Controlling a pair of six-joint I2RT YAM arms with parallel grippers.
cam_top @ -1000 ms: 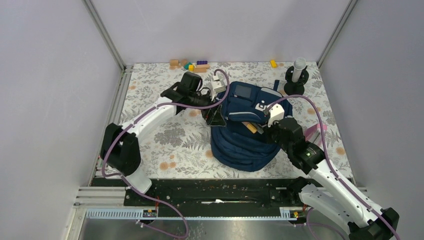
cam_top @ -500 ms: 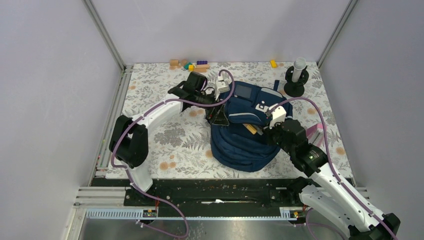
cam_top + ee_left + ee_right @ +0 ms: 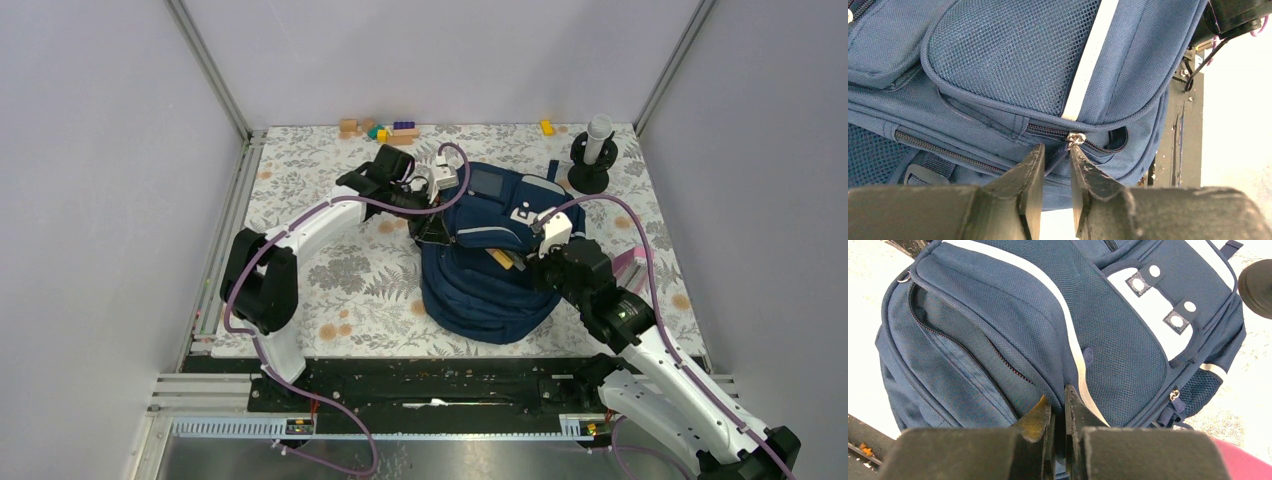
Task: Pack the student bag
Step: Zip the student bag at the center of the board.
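Observation:
The student bag (image 3: 485, 290), navy with a pale stripe, stands mid-table between both arms. At its upper left side my left gripper (image 3: 432, 228) has its fingers drawn in narrow on either side of the dark fabric zipper pull (image 3: 1060, 155), which hangs from the silver slider (image 3: 1076, 138); a short stretch of that zip gapes open to the slider's right. From the right, my right gripper (image 3: 520, 262) is shut on a fold of the bag's front pocket flap (image 3: 1058, 365), beside the pale stripe (image 3: 1073, 347). The main zip (image 3: 963, 352) runs open below that flap.
Coloured wooden blocks (image 3: 385, 130) and a yellow block (image 3: 546, 127) lie at the back edge. A black stand holding a grey cylinder (image 3: 592, 150) is at the back right. A pink object (image 3: 630, 262) lies right of the bag, behind my right arm.
My left gripper reached in slightly towards the bag, then its wide-open jaws closed in around the zipper pull. The right gripper kept its hold on the flap.

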